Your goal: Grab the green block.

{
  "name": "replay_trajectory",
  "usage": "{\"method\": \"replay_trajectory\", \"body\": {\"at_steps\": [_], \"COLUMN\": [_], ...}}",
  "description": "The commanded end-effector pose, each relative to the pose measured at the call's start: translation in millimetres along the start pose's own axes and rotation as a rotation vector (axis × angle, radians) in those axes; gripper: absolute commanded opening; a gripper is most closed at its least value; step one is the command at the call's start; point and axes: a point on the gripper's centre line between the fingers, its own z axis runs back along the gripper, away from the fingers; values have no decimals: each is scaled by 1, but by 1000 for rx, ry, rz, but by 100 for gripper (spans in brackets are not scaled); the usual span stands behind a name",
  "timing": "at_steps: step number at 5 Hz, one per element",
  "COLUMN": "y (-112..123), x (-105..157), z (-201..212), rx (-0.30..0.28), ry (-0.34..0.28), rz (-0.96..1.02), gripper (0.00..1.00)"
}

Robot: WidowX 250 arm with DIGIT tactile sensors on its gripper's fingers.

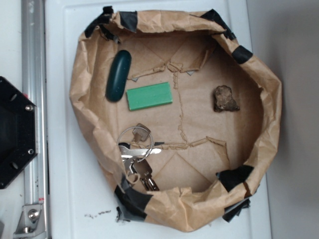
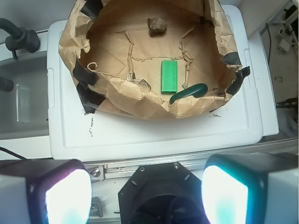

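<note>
The flat green rectangular block (image 1: 149, 96) lay inside the crumpled brown paper bin (image 1: 89, 119). The gripper (image 2: 146, 196) hung wide open, well back; it should probably descend squarely across the short sides, clear of the dark green oval case (image 1: 118, 75)

White plastic surface (image 1: 75, 189) carries one thing directly: a brown paper bag (image 1: 89, 129), walls rolled down, patched with black tape (image 1: 132, 199). Bag sits toward the far side in wrist view. Small dark scuffs (image 2: 90, 127) near its left corner.

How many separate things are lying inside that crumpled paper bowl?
4. The green block lies near the middle, a dark green case just beside it, a brown rock across from them, and a bunch of keys near the rim. Something small could hide under the folds.
</note>
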Motion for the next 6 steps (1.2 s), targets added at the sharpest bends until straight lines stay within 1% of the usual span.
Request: {"method": "replay_trajectory", "body": {"at_steps": [1,2,3,4,5,6], "y": [0,26,38,50,52,48], "x": [0,45,83,97,103,100], "z": [0,-51,-102,-147,-173,-213], "rx": [0,13,27,59,46,47], "ry": [0,46,68,150,197,267], "rz": [0,-161,-214,-215,-224,-263], "gripper": [100,100,100,100,100,100]}}
